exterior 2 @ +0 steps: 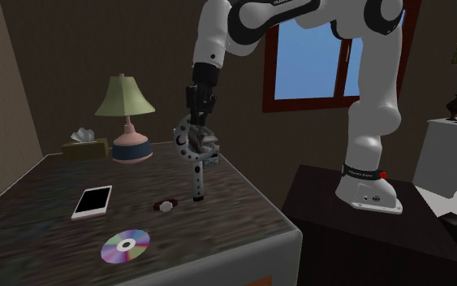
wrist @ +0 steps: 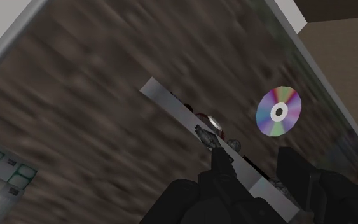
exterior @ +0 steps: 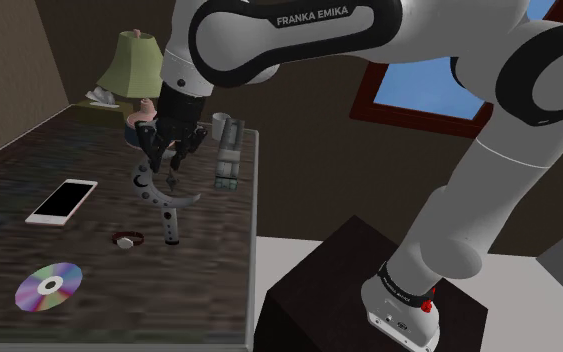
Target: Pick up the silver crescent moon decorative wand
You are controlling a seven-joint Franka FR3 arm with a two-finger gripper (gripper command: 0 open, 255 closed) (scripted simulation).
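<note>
Jaws open around wand's crescent.

watch [exterior: 126, 239] between phone [exterior: 61, 201] and wand [exterior: 166, 200], on table [exterior: 214, 275]

We see a dark brown table [exterior 2: 243, 213] with grey sides. A phone [exterior 2: 92, 201] with a black screen lies flat on it. A shiny rainbow disc [exterior 2: 125, 245] lies near the front edge. A small watch [exterior 2: 165, 205] lies to the right of the phone in the second exterior view. At the back stands a lamp [exterior 2: 128, 122] with a green shade, and a tissue box [exterior 2: 84, 147] sits just beside it. A white cup [exterior: 220, 124] stands at the back too.
</note>
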